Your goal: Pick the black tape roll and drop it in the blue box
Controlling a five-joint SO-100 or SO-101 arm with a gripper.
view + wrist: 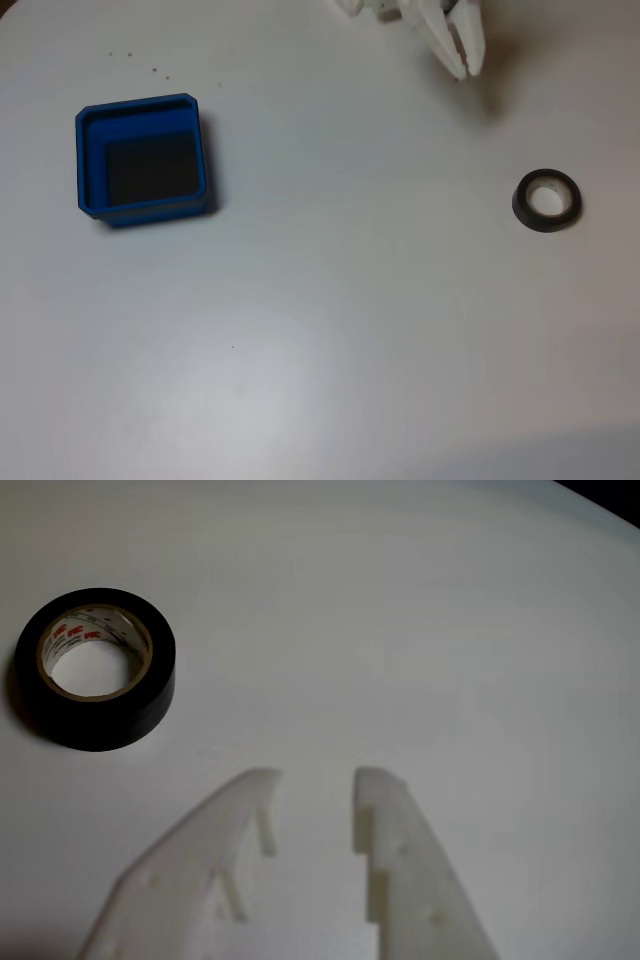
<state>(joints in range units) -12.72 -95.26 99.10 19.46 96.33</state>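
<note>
The black tape roll (521, 204) lies flat on the white table at the right of the fixed view, its pale core facing up. The blue box (88, 165) sits far to the left, with only its dark floor showing inside. My white gripper (466, 70) hangs at the top edge, above and to the left of the roll and well apart from it. In the wrist view the tape roll (100, 725) lies at the upper left, off to the side of my gripper (315, 777). The fingers stand a little apart with bare table between them.
The white table (330, 330) spreads between the roll and the box. A few tiny dark specks (140, 62) mark the surface above the box. A dark strip at the top right of the wrist view is the table's edge (600, 498).
</note>
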